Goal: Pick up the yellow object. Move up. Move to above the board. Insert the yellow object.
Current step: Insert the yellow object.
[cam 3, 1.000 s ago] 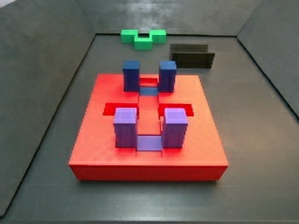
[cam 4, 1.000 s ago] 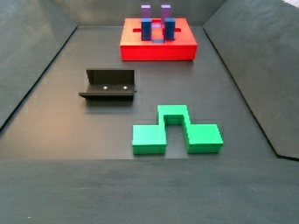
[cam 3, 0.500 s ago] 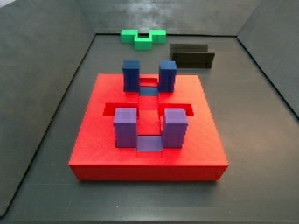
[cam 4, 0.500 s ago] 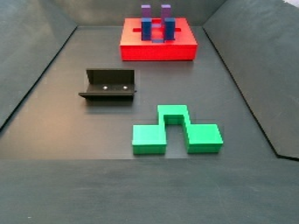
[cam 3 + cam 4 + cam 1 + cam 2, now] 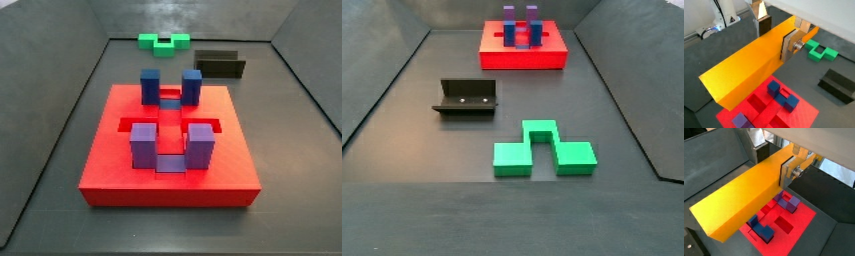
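The gripper [image 5: 776,34] fingers [image 5: 791,45] are clamped on the yellow object [image 5: 747,65], with the board [image 5: 784,220] below them.

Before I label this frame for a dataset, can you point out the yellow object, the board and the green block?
yellow object [image 5: 747,62]: wrist view, on its broad side face, held in the end effector [image 5: 777,36].
board [image 5: 127,178]: side view, on its bare red top.
green block [image 5: 513,156]: side view, on its top face.

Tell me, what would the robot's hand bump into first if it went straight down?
Probably the red board. The hand holds the yellow bar above it, so the bar's end would likely meet the board or its blue posts first. Depth is unclear.
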### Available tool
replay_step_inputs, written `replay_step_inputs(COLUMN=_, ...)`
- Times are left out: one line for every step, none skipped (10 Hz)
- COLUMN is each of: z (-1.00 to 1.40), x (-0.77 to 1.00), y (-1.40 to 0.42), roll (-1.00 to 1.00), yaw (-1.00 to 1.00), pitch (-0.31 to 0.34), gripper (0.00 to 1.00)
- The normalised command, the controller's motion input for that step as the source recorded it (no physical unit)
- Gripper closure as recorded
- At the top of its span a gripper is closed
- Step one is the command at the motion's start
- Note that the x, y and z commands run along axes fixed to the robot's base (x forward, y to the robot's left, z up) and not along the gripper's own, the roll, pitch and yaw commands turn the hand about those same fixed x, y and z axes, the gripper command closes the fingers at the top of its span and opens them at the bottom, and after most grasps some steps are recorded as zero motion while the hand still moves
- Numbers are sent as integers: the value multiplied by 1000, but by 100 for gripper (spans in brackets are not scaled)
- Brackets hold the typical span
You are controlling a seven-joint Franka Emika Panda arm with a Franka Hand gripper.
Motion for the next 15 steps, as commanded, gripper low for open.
replay_step_inputs(z=-386, x=140, y=-174, roll=-329, yaw=0, pitch=0, gripper=100)
replay_step_inputs(z=-589, x=223, y=-291, roll=-154, yaw=0, pitch=0, gripper=100)
replay_step_inputs(z=-806, x=289, y=-329, roll=0, yaw=0, pitch=3, gripper=100)
replay_step_inputs(z=-989, x=286, y=-271, roll=0, yaw=0, pitch=26, gripper=100)
replay_step_inputs(z=-1000, x=234, y=-191, roll=0, yaw=0, pitch=50, gripper=100)
replay_step_inputs(z=-1000, x=249, y=-197, roll=0, yaw=0, pitch=87, gripper=100)
replay_step_inputs(z=-1000, x=229, y=-180, roll=0, yaw=0, pitch=103, gripper=100)
replay_step_inputs(z=-943, x=291, y=-226, roll=0, yaw=0, pitch=131, gripper=100)
replay_step_inputs(z=-757, x=226, y=-226, roll=0, yaw=0, pitch=121, gripper=100)
replay_step_inputs(z=-509, x=123, y=-180, roll=121, yaw=3, pitch=114, gripper=100)
replay_step_inputs(z=-317, x=0, y=-163, roll=276, yaw=51, pitch=99, gripper=100)
replay_step_inputs(z=-129, x=-126, y=-57, roll=499, yaw=263, pitch=46, gripper=100)
replay_step_inputs(z=-43, x=-249, y=-17, roll=500, yaw=429, pitch=0, gripper=100)
replay_step_inputs(z=0, x=-243, y=-9, roll=391, yaw=463, pitch=-9, gripper=100)
replay_step_inputs(z=-17, x=0, y=0, roll=83, yaw=291, pitch=0, gripper=100)
